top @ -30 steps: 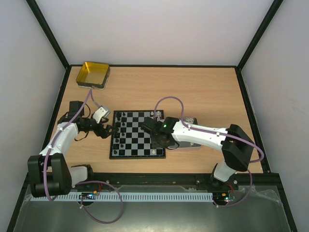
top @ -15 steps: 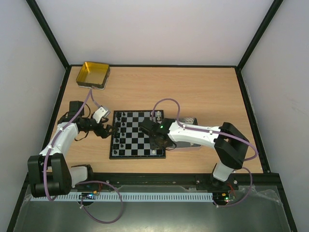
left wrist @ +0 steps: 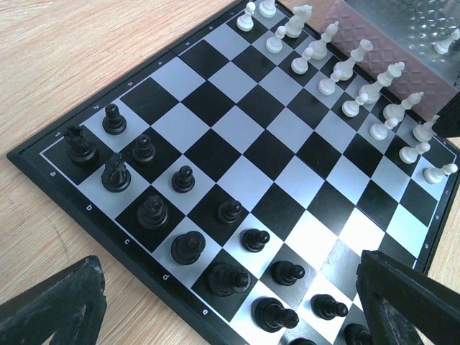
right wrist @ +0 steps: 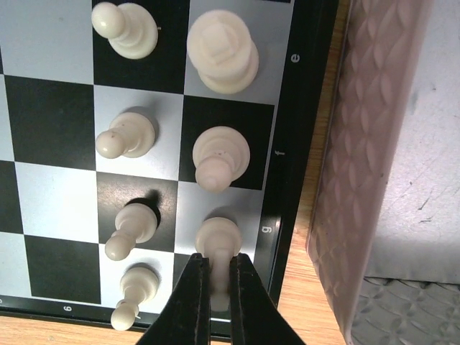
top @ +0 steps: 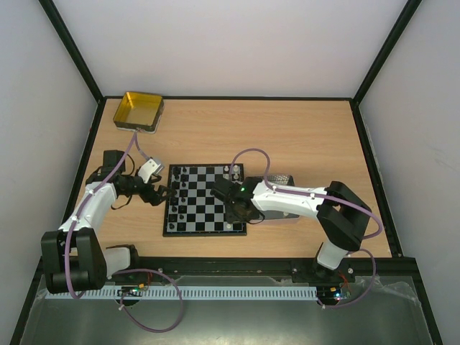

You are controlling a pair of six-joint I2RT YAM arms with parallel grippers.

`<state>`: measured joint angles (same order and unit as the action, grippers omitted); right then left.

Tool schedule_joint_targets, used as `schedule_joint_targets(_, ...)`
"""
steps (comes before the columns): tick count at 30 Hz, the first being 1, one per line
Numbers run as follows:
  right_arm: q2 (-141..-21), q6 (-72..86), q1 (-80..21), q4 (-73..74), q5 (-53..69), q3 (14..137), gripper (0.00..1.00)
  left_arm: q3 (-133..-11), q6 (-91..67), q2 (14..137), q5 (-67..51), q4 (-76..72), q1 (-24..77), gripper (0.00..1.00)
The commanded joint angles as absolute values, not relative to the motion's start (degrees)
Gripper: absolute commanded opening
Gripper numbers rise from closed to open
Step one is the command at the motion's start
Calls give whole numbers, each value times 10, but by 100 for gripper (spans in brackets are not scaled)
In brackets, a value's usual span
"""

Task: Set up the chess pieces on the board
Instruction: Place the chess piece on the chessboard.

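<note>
Hovering left gripper: spread wide, nothing is held, lower edge of frame.
Black pieces: two rows are set, left part of board.
White pieces: lined up at upper right.
Right gripper: closed on back-row piece, lower middle.
Left to do: release; one spare piece seems to wait in tray.

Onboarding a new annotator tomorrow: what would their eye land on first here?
The small black-and-white checkered chessboard at centre, black chess pieces lined along its left side and cream chess pieces along its right. Then the right gripper, pinched shut on one cream chess piece by the board's right edge. The left gripper hangs open off the board's left edge; a yellow square tin sits at the far left.
</note>
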<state>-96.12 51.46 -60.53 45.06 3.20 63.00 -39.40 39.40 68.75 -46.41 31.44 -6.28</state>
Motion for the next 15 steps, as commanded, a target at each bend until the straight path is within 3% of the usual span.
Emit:
schedule_joint_targets(1, -965, 514, -601, 445, 30, 626, 2, -387, 395, 683, -470, 314, -60, 94)
schedule_joint_targets(15, -974, 508, -601, 444, 33, 633, 9, -387, 393, 683, -470, 313, -61, 94)
